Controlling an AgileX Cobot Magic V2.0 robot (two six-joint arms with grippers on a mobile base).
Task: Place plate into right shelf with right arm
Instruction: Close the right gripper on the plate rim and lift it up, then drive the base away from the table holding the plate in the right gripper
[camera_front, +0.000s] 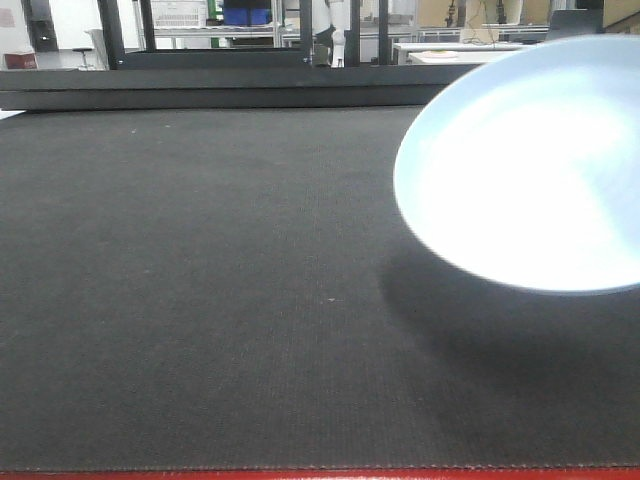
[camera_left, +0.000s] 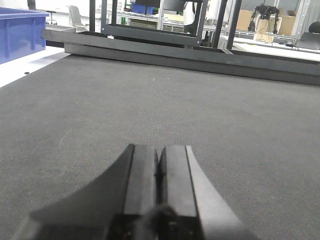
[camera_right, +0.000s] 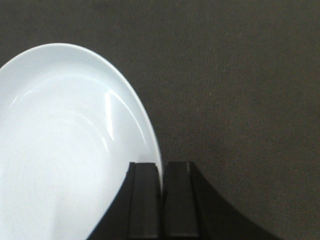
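The white plate (camera_front: 530, 165) hangs tilted above the black table at the right of the front view, its pale underside facing the camera and a shadow beneath it. In the right wrist view the plate (camera_right: 65, 150) fills the left side, and my right gripper (camera_right: 161, 172) is shut on its rim, one finger on each face. My left gripper (camera_left: 159, 155) is shut with nothing between its fingers, low over the table. The right shelf is out of view.
The black-topped table (camera_front: 200, 280) has a red front edge (camera_front: 300, 475). A low black frame (camera_left: 200, 52) runs along its far side. A blue bin (camera_left: 20, 35) stands at the far left in the left wrist view. Lab benches stand behind.
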